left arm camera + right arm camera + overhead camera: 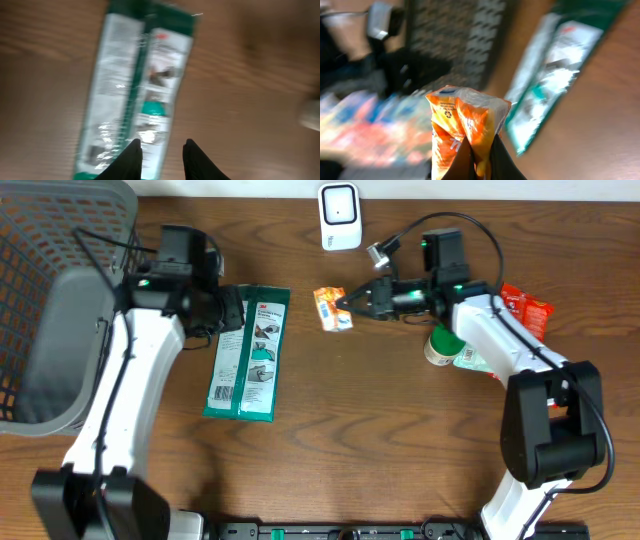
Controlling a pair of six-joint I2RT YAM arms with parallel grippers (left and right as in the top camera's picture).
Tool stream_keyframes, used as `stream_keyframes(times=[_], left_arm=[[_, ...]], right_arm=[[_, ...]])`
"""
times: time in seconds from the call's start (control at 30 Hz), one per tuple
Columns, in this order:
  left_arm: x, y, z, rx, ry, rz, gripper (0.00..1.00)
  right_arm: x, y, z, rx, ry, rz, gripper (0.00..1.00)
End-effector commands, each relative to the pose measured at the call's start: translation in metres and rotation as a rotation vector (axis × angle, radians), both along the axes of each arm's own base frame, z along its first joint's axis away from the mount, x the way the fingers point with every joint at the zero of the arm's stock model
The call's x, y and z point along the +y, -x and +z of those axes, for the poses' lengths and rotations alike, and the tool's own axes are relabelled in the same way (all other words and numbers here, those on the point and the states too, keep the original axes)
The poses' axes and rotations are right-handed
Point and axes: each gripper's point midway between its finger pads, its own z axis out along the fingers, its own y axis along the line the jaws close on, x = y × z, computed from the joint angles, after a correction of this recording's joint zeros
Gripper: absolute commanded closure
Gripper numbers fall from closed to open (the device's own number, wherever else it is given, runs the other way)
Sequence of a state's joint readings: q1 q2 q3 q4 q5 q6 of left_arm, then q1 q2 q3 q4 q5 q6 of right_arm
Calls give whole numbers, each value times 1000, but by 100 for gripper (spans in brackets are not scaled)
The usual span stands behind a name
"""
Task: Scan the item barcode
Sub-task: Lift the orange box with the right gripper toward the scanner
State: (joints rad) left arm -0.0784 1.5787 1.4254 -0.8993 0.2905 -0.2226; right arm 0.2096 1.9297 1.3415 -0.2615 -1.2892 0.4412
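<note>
- Right claw (345,304) is pinched tight on one end of a small orange packet (330,311), which sticks out past its fingertips.
- The packet is over the middle of the table (380,440), on the near side of a white device (339,217) and apart from it.
- Left claw (232,310) has its fingers a little apart, gripping nothing, over the top end of a flat green package (248,355).
- A wire basket (40,240) stands far left; a red packet (528,305) lies beside the right arm.

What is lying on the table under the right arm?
A round white and green container and a red packet show partly; the right arm covers the rest of both.
</note>
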Motion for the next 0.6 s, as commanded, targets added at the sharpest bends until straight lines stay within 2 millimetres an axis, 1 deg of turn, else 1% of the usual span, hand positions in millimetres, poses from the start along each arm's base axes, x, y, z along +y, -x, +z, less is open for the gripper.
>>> stream_keyframes(times=[0.0,0.07,0.2,0.3,0.5,0.53,0.57], left_arm=[[-28,3,44,-101,239,-128,71],[-32,3,52,-116,298,-144,71],[-25,1,54,-123,314,-131,71],[-19,-4,55,-141,305,-117,71],[-5,-10,49,-150,228,-74,70],[-1,-11,47,-150,205,-62,67],[6,-12,44,-149,164,-39,60]], right_arm=[[-12,25,36,-19,-206,152,99],[-13,25,35,1,-204,148,99],[-13,26,38,58,-199,143,99],[-14,30,50,42,-200,145,99],[-16,45,91,-63,-211,155,99],[-17,47,94,-73,-212,156,99],[-17,48,97,-85,-213,157,99]])
